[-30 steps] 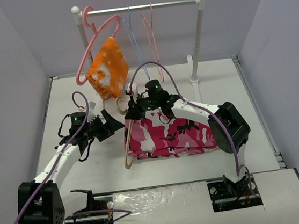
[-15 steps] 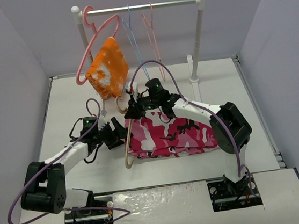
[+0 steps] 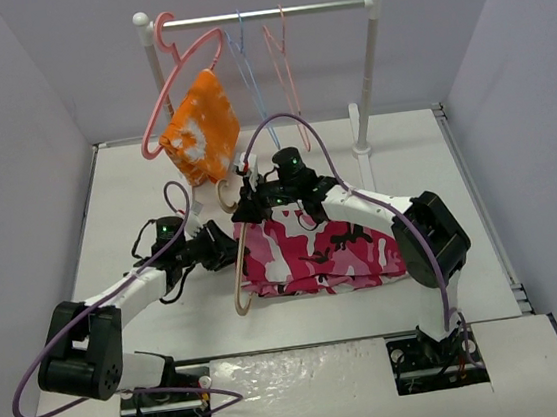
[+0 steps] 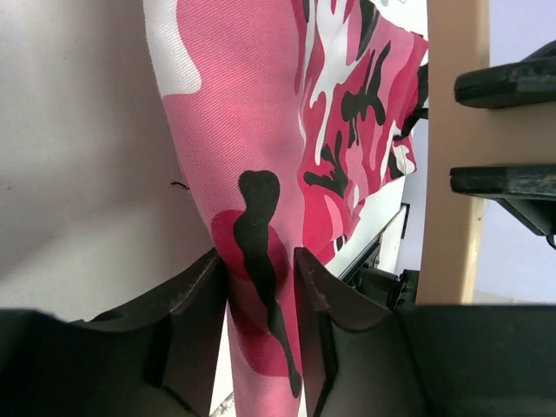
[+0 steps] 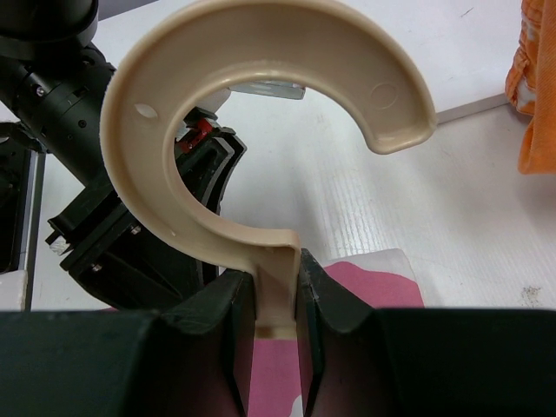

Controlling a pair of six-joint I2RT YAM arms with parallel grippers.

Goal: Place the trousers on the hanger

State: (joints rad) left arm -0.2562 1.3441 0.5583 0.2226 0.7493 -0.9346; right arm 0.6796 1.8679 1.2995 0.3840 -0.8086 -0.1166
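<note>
The camouflage trousers (image 3: 323,249) lie folded on the table, draped through the beige hanger (image 3: 238,273), which lies along their left edge. My left gripper (image 3: 225,247) is at that edge. In the left wrist view the left gripper (image 4: 261,278) is shut on a fold of the trousers (image 4: 252,130), with a hanger arm (image 4: 456,148) to the right. My right gripper (image 3: 246,204) is at the hanger's top. In the right wrist view the right gripper (image 5: 278,295) is shut on the neck below the curved hook (image 5: 269,22), with the trousers (image 5: 356,278) underneath.
A clothes rail (image 3: 261,13) stands at the back on two white posts (image 3: 369,77). On it hang a thick pink hanger (image 3: 178,79) carrying an orange-and-white cloth (image 3: 201,127), a thin blue wire hanger (image 3: 246,71) and a thin pink one (image 3: 286,67).
My left arm has swung right to the trousers' left edge and its jaws have closed on the fabric. The right arm and the hanger have stayed put.
</note>
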